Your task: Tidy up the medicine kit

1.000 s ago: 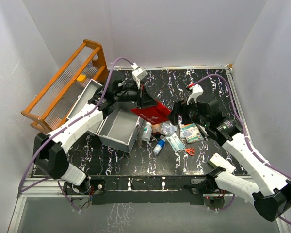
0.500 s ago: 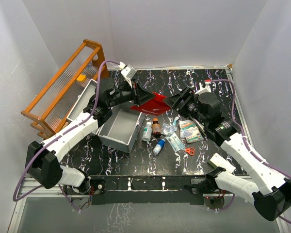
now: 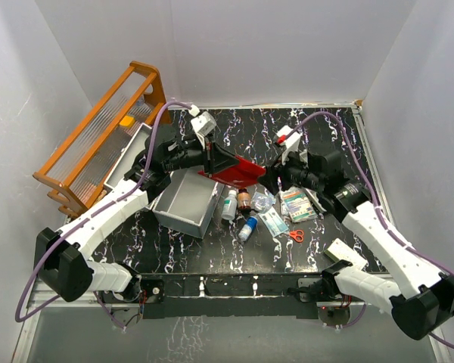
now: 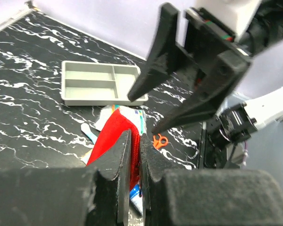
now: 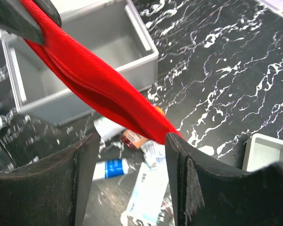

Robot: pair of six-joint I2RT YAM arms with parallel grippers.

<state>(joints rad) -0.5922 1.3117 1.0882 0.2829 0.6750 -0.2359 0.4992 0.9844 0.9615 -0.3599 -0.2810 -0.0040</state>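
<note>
The red fabric pouch [image 3: 238,172] hangs above the table, and my left gripper [image 3: 213,159] is shut on its left edge. In the left wrist view the pouch [image 4: 109,141] is pinched between the jaws of my left gripper [image 4: 137,157]. My right gripper [image 3: 275,175] stands open at the pouch's right end. In the right wrist view the pouch [image 5: 99,87] slants down between the spread fingers of my right gripper [image 5: 129,162], its lower tip beside the right finger [image 5: 179,174]. Below lie loose medicines: a white bottle [image 3: 228,205], a brown bottle [image 3: 244,200] and a blue tube [image 3: 247,227].
An open grey box [image 3: 183,203] sits under the pouch's left end. A divided grey tray [image 3: 130,149] lies at the right, and a wooden rack [image 3: 98,125] stands at the left. Orange scissors [image 3: 296,235], a green packet [image 3: 297,204] and a white box [image 3: 346,253] lie to the right.
The pouch is still in its raised position. My right gripper has come in at the pouch's right end, fingers apart. My left gripper keeps its hold.
</note>
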